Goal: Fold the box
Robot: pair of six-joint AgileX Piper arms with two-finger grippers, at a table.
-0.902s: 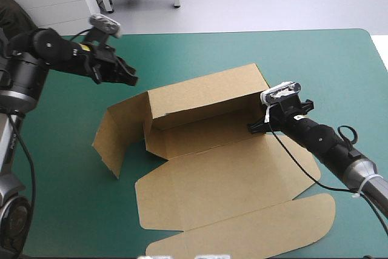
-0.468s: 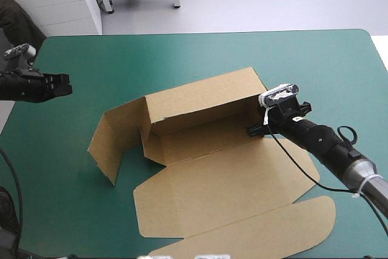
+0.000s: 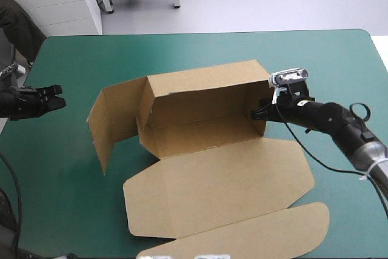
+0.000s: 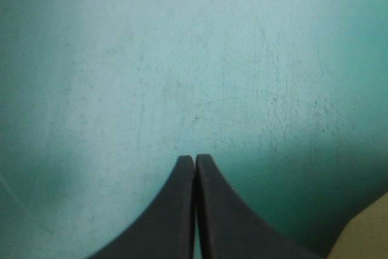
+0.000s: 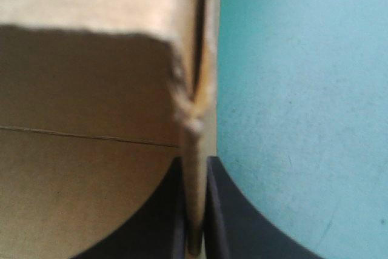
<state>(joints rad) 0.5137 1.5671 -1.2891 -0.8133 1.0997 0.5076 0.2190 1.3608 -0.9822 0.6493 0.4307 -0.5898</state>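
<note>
The high view looks forward and down from above and behind the robot. It stands far enough off that the table (image 3: 200, 47) fills most of it, with the box (image 3: 206, 119) near the middle. The left wrist view hangs close over the teal-green cover (image 4: 182, 59) well left of the box, looking along the left gripper (image 4: 195, 161). The right wrist view sits hard against the box's right end wall (image 5: 209, 40), sighting along the right gripper (image 5: 195, 165). That wall also shows in the high view.
</note>
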